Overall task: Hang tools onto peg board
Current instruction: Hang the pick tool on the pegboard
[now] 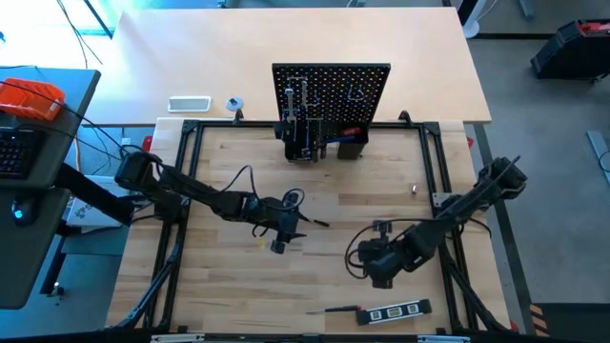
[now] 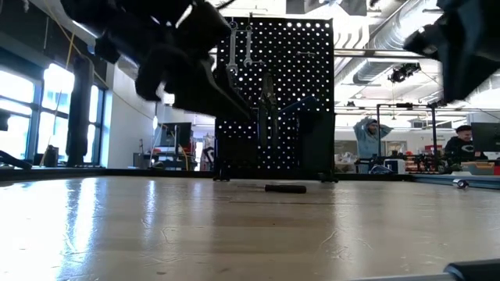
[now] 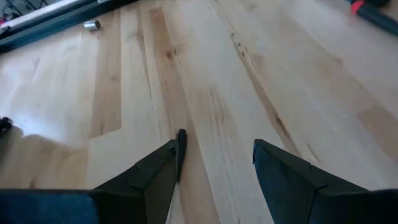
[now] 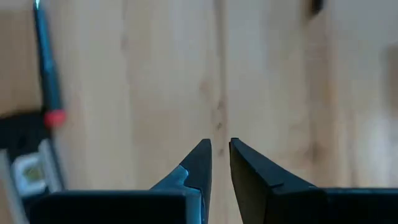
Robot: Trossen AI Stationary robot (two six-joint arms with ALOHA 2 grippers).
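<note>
Peg board: the peg board (image 1: 332, 93) stands upright at 12 o'clock on the table (image 1: 381, 181), with black holder boxes (image 1: 324, 143) at its foot; in the low view it fills the middle background.
Hung tools: silver wrenches (image 2: 241, 48) hang near the board's upper left in the low view; the other items on the board are too dark and crowded to name.
Loose tools: a black marked level (image 1: 394, 311) lies at 6 o'clock by the near edge, with a small screwdriver (image 1: 335, 310) just beside it toward 7 o'clock; a small silver metal piece (image 1: 383, 227) lies right of centre.
Left tool: the left tool (image 1: 280, 243) hangs over the table's centre, its fingers (image 3: 155, 171) well apart, holding nothing, a thin dark tool lying between them.
Right tool: the right tool (image 1: 379, 276) sits toward 5 o'clock, its fingers (image 4: 199, 165) nearly together with a thin gap, nothing gripped.
Cut off: in the right wrist view the screwdriver and the level show only partly at the frame edge.
Hard to see: in the low view both arms are dark blurred shapes overhead; a dark rod-like thing (image 2: 285, 188) lies on the table before the board.
Background: people stand far behind the table, at 3 o'clock in the low view.
</note>
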